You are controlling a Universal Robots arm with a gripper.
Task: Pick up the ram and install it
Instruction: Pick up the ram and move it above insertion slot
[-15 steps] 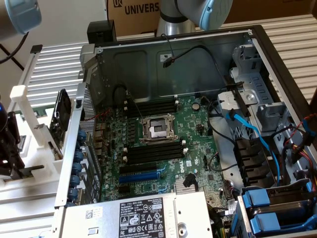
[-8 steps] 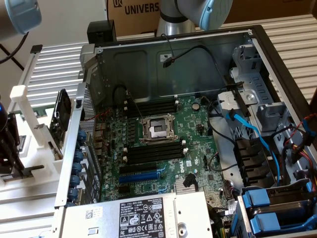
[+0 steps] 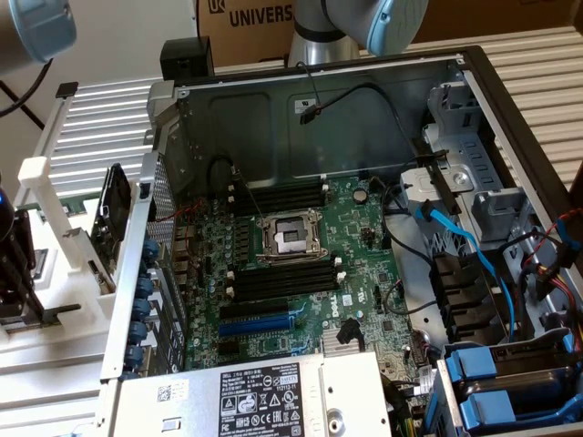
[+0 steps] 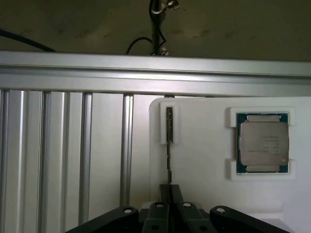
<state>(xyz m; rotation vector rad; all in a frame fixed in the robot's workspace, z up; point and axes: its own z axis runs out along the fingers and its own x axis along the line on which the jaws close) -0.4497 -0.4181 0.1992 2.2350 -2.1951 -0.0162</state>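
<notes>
- Nearest the wrist camera, the tool (image 4: 168, 191) has its jaws drawn almost together, pinching the near end of the ram (image 4: 168, 141).
- That ram stands on edge in a slot of the white holder (image 4: 204, 160), beside the square processor chip (image 4: 262, 142).
- Judged by its look, the stick is light, stiff, thin and fragile. It is best held by its bare board edges, clear of chips and contacts.
- At the exterior view's left, the tool (image 3: 14, 273) hangs over the holder, well apart from the open computer case (image 3: 474, 109) and its black memory slots (image 3: 284, 278).
</notes>
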